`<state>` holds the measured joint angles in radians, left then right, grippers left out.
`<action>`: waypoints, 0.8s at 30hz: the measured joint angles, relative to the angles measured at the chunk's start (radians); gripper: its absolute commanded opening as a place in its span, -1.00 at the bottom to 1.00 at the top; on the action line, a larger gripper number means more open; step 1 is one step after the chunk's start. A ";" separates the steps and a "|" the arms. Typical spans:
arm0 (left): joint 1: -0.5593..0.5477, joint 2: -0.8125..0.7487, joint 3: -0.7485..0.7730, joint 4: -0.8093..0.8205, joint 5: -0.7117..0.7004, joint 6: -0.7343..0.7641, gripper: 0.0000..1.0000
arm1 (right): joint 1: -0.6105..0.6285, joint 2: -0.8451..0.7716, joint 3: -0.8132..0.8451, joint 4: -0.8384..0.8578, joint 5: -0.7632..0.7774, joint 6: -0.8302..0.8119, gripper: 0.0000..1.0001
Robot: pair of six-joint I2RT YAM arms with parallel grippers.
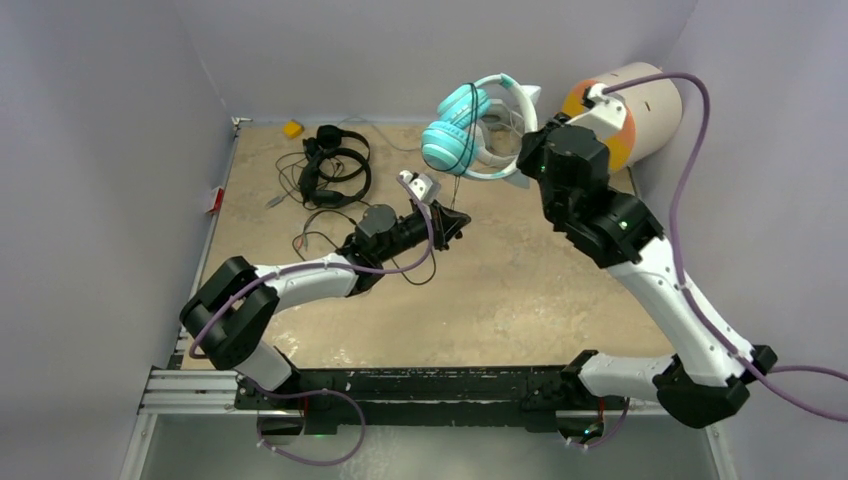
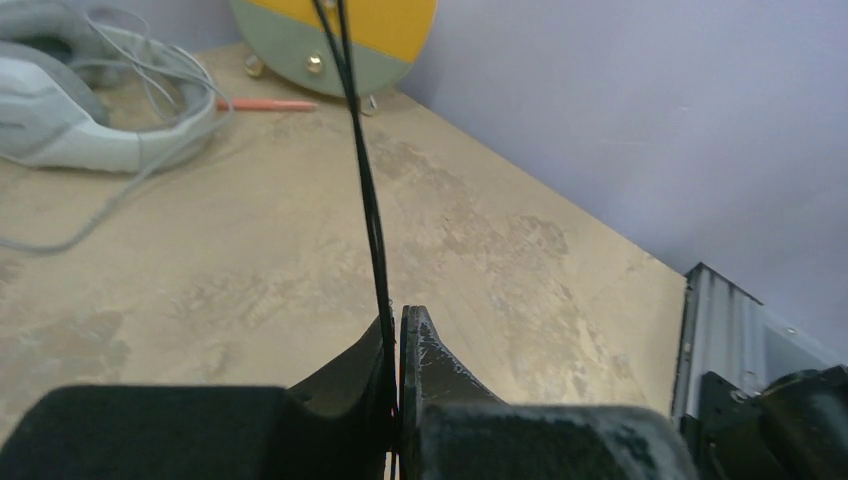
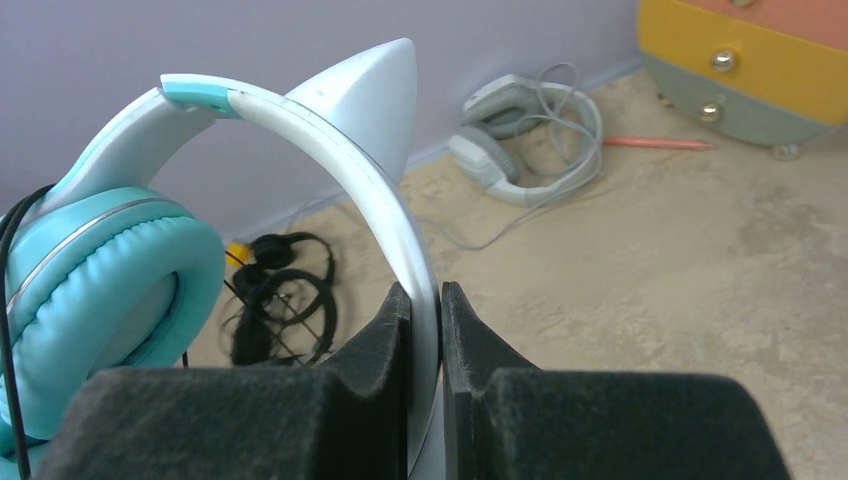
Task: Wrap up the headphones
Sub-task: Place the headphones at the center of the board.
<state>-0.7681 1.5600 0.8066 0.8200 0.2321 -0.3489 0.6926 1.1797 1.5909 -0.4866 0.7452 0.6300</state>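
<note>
Our left hand (image 2: 400,322) pinched the thin black cord (image 2: 366,180) taut, presumably for winding. Our right hand (image 3: 440,300) clamped the teal headphones (image 3: 110,290) by the white cat-ear band (image 3: 385,215), holding them above the surface (image 3: 650,280).

Holds the teal headphones (image 1: 455,130) by the white band in the right gripper (image 1: 528,152), raised over the table's (image 1: 520,290) far edge. Pinches their thin black cord (image 1: 461,180) in the left gripper (image 1: 452,222) near mid-table. Shows two black headphones (image 1: 335,165) tangled by the far left corner.
</note>
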 measured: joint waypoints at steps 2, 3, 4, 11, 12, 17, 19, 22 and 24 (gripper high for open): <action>-0.019 -0.006 0.000 -0.035 -0.006 -0.032 -1.00 | 0.000 0.039 -0.003 0.011 0.047 0.000 -1.00; -0.026 -0.010 -0.001 -0.049 -0.008 -0.041 -1.00 | -0.001 0.063 -0.006 0.018 0.071 0.000 -1.00; -0.034 -0.016 -0.001 -0.067 -0.012 -0.056 -1.00 | -0.003 0.086 -0.008 0.026 0.093 0.000 -1.00; -0.064 -0.075 0.006 -0.257 -0.052 -0.132 -1.00 | -0.022 0.229 -0.033 0.069 0.192 -0.014 -1.00; -0.065 -0.082 0.012 -0.290 -0.057 -0.140 -0.98 | -0.027 0.245 -0.047 0.080 0.199 -0.015 -1.00; -0.066 -0.095 0.080 -0.500 -0.064 -0.196 -0.92 | -0.065 0.304 -0.165 0.141 0.207 0.006 -1.00; -0.066 -0.095 0.101 -0.555 -0.048 -0.226 -0.90 | -0.081 0.319 -0.230 0.162 0.204 0.023 -1.00; -0.066 -0.095 0.111 -0.594 -0.012 -0.281 -0.89 | -0.093 0.326 -0.341 0.202 0.184 0.045 -1.00; -0.066 -0.094 0.111 -0.611 0.013 -0.317 -0.89 | -0.097 0.326 -0.385 0.213 0.170 0.060 -1.00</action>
<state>-0.8337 1.4662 0.9180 0.2089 0.2447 -0.6659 0.5953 1.5059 1.2064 -0.2733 0.9150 0.6899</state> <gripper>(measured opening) 0.052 0.115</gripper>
